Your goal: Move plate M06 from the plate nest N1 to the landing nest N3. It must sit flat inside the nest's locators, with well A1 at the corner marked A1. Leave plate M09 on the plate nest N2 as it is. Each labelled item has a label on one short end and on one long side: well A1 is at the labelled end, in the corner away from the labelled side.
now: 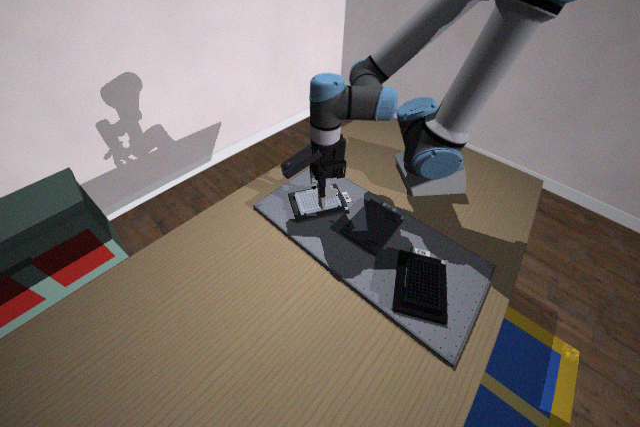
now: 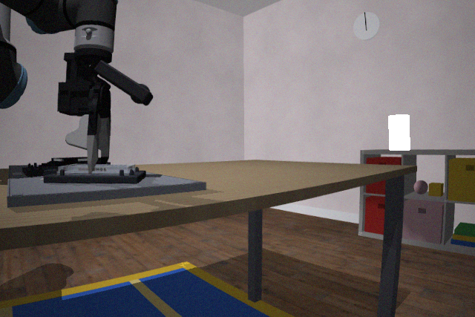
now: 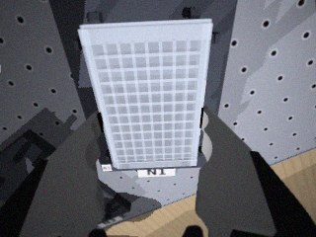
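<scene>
Plate M06 is a white well plate lying flat on the plate nest N1 at the far end of the grey perforated baseplate. It also shows in the wrist view and low in the exterior view. My gripper points straight down over it. Its two fingers press on the plate's two long sides near the N1 label end, so it is shut on the plate. The plate still rests in the nest. The dark landing nest N3 is mid-baseplate. Black plate M09 sits on nest N2 at the near end.
The arm's base stands on the table behind the baseplate. A green cabinet is at the left, off the table. A shelf with boxes stands against the far wall. A blue and yellow mat lies on the floor.
</scene>
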You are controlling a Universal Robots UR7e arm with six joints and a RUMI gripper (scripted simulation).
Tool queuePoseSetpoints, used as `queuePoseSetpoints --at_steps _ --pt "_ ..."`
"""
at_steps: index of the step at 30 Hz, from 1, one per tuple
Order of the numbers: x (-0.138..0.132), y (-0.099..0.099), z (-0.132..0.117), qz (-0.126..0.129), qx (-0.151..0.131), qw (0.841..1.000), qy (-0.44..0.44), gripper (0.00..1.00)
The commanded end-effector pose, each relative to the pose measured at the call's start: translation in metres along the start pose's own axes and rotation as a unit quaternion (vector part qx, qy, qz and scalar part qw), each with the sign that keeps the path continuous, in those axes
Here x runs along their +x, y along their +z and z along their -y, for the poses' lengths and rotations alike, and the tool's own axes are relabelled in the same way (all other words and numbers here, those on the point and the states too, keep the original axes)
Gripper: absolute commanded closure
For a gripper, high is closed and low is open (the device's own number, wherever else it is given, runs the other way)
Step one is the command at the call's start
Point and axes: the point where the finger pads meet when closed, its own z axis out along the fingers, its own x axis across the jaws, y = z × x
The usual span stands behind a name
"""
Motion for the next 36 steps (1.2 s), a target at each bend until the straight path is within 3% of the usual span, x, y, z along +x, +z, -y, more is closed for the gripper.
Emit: queuePoseSetpoints --at_steps 1,30,36 --pt "0.0 -0.0002 0.0003 0.0 0.0 1.0 0.0 1.0" --pt "0.0 -0.0002 0.0004 0.0 0.0 1.0 0.0 1.0" --pt "-0.0001 -0.0084 0.0004 0.0 0.0 1.0 0.0 1.0"
